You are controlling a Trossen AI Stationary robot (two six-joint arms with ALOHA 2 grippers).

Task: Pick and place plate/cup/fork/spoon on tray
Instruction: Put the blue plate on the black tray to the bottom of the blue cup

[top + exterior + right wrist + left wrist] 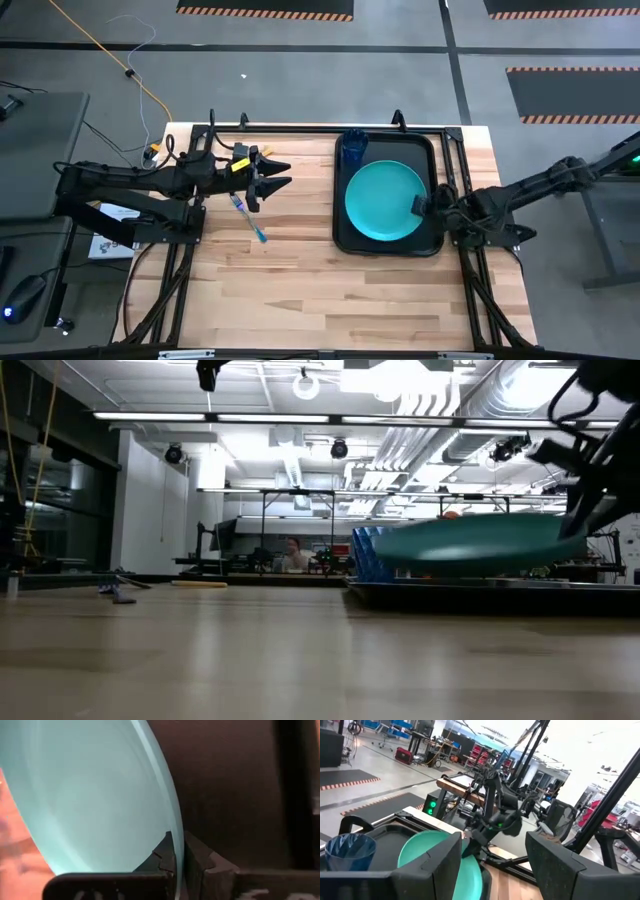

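The turquoise plate [380, 200] is over the black tray [342, 225], with my right gripper [420, 207] shut on its right rim. In the low view the plate [470, 545] tilts, higher on the gripper's side. The dark-blue cup [353, 148] stands upright in the tray's far left corner. The blue fork [250, 218] lies flat on the table left of the tray. The spoon's yellow-orange handle [277, 166] shows beside my left gripper [272, 182], which hovers open and level with nothing between its fingers [430, 865]. My right gripper pinches the plate's rim [176, 832] between its two fingers [197, 857], one on the upper face and one on the underside. It comes from the table's right side, slanting down. The plate is tilted, raised on the held side; whether its far rim [385, 558] rests on the tray cannot be told.
Bare wooden table stretches along the near side and between fork and tray. Black frame bars [300, 128] run along the table's far edge and sides. Beyond the table a person sits far off in the room [294, 555].
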